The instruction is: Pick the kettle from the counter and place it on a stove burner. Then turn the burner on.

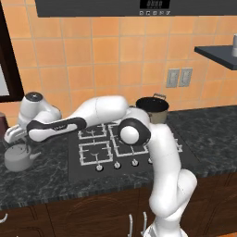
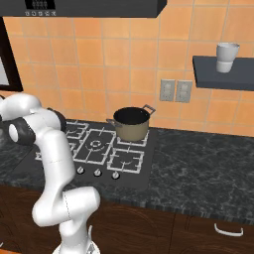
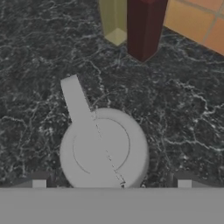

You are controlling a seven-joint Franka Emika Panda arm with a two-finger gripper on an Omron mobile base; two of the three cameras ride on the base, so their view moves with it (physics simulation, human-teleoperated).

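Gripper (image 3: 111, 183) hangs directly over the kettle (image 1: 19, 157), fingers spread wide to either side of its lid, touching nothing. Kettle stands on the counter (image 1: 41, 180) left of the stove burner (image 1: 96, 152). No readable writing on the kettle.

Ahead of my tool rises a wall of orange square tiles (image 2: 104, 54), lit evenly, with pale grout lines. Up high over my reach hangs a dark range hood (image 2: 89, 7) with a small digital display. Off to the right of my tool, two grey wall outlets (image 2: 175, 91) sit side by side on the tiles, and further right a dark floating shelf (image 2: 223, 73) juts out, carrying a pale cup (image 2: 226, 57). Below me run brown wooden cabinets (image 2: 163, 223) with a curved pale drawer handle (image 2: 228, 230). A dark window frame (image 1: 9, 69) stands behind my tool's left side.
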